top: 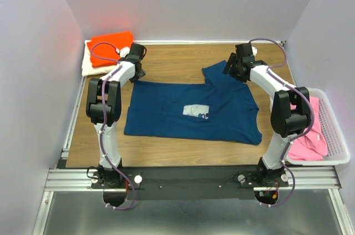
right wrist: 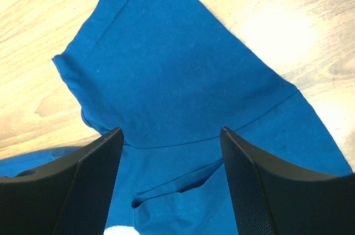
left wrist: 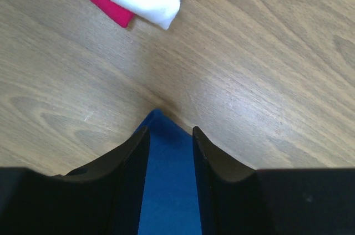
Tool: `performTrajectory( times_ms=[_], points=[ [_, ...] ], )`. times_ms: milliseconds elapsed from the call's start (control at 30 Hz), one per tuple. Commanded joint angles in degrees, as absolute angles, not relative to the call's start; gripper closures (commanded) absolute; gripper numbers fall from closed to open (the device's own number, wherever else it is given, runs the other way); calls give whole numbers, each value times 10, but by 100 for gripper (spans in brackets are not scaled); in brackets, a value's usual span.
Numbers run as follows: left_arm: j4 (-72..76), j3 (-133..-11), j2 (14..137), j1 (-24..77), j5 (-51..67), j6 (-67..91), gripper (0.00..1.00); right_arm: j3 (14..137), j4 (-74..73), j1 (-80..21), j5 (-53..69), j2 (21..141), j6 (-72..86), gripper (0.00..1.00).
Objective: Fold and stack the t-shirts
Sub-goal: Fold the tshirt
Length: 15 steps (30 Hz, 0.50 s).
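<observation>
Left wrist: navy t-shirt [left wrist: 169, 190] corner between parted fingers [left wrist: 130, 163].

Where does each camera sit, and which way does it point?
Top external: above and behind, looking down on the table and navy tee; left arm and right arm show, bases nearest.
Left wrist: on the left arm, looking down past the left end effector at a tee corner.
Right wrist: on the right arm, looking down past the right end effector at the tee's sleeve.
Shared: top and left wrist both catch the orange tee.
</observation>
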<state>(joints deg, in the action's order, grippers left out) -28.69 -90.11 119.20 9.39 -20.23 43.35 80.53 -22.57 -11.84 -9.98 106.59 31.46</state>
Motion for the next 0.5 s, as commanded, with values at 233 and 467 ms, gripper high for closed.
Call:
performTrajectory(
  times_ms=[233, 467],
  points=[
    [-286, -925, 1221, 96, -219, 425, 70, 856, -216, -94, -72, 1132, 310, 23],
    [-274, -917, 1227, 92, -214, 418, 73, 901, -216, -71, -65, 1179, 299, 23]
  ],
)
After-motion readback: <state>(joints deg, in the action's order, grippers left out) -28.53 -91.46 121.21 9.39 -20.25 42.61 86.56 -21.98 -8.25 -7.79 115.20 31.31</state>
